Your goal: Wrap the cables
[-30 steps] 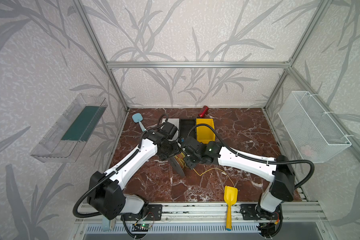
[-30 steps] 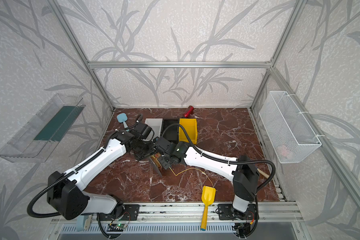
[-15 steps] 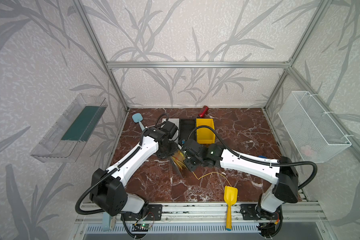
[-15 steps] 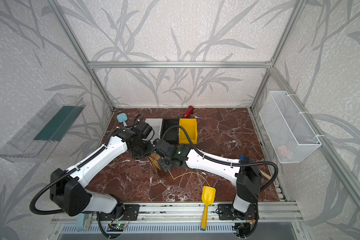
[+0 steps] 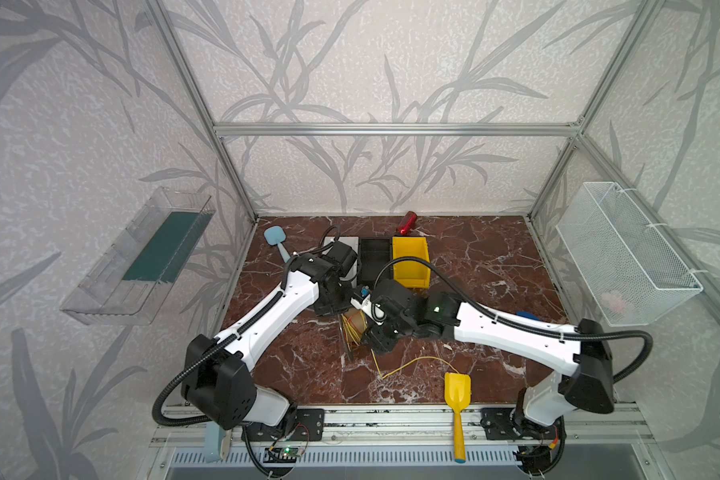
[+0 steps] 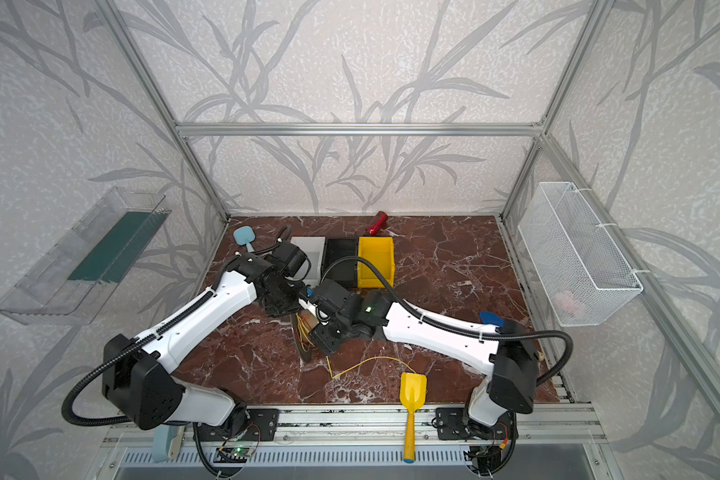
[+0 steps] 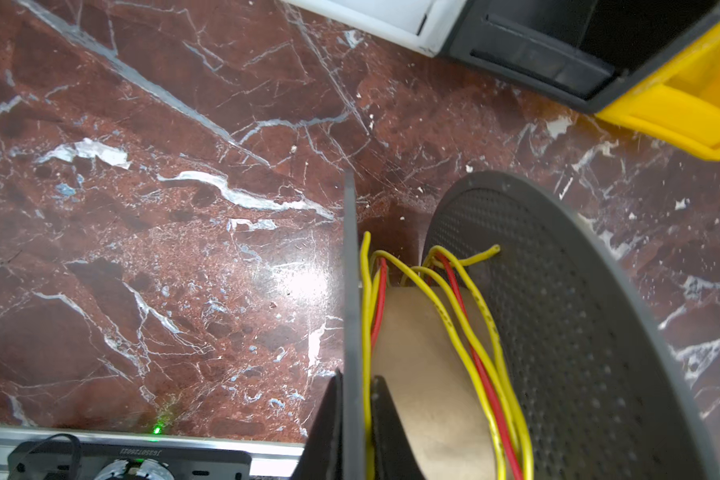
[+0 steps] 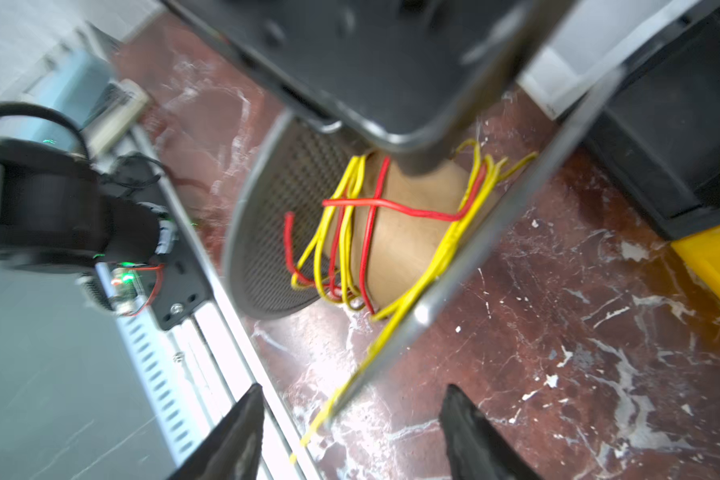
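Note:
A spool (image 5: 352,332) with grey perforated flanges (image 7: 558,311) and a cardboard core (image 7: 416,332) stands on edge mid-floor. The thin yellow cable (image 7: 445,307) is wound loosely round the core together with a red wire (image 8: 391,203). Its free tail (image 5: 412,361) curves over the floor toward the front, seen in both top views (image 6: 366,362). My left gripper (image 7: 356,376) is shut on the rim of one flange. My right gripper (image 8: 354,388) stands open beside the spool. A flange edge and the yellow cable (image 8: 433,266) run between its fingers untouched.
White (image 5: 341,245), black (image 5: 375,257) and yellow (image 5: 410,259) bins sit behind the arms, and a red can (image 5: 407,217) lies at the back wall. A yellow shovel (image 5: 457,390) lies at the front edge near the cable tail. A blue spatula (image 5: 275,237) is back left.
My left gripper has closed on the spool's flange. My right gripper, shut before, has opened and let go.

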